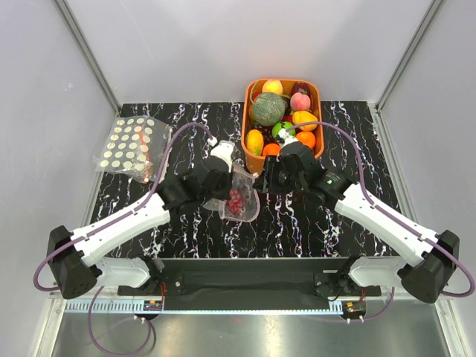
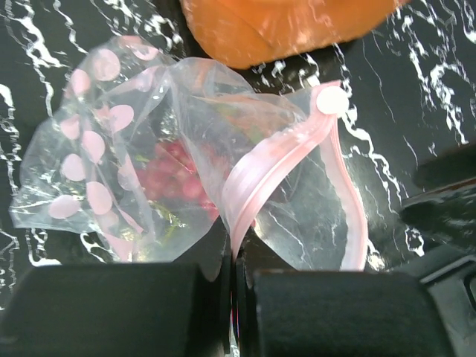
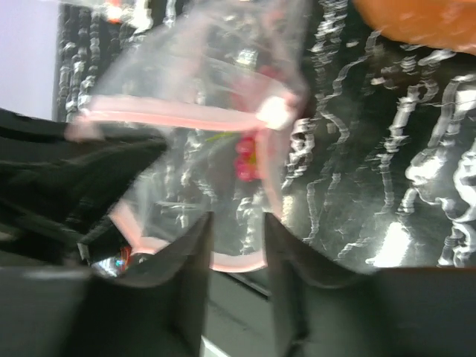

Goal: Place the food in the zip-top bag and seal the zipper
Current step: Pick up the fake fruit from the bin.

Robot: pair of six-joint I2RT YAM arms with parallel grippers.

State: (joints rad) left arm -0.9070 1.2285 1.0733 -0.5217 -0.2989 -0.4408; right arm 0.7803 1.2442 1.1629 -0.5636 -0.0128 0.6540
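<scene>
Left gripper (image 2: 232,260) clamped tight on the zipper (image 2: 275,167). Right gripper (image 3: 238,227) is half-open, straddling the strip's other run — contact unclear. The zip-top bag (image 1: 239,199) sits mid-bench between them, red fruit (image 2: 167,178) inside. Orange basket (image 1: 245,123) just beyond, at far edge — cream-dotted bag (image 1: 130,145) in far-left corner.

The zip-top bag (image 1: 251,210) lies near the middle of the tabletop (image 1: 297,223), a little nearer to the front edge, and the food (image 1: 236,201) is inside it. The zipper (image 2: 275,160) runs along the bag's right and near sides. The left gripper (image 2: 232,260) stands at the left of the bag and the right gripper (image 3: 236,223) at its right. Behind the bag, at the back edge, stands a bin (image 1: 246,119) with fruit (image 1: 268,108) in it. A second bag (image 1: 128,145) lies on the back left corner.
</scene>
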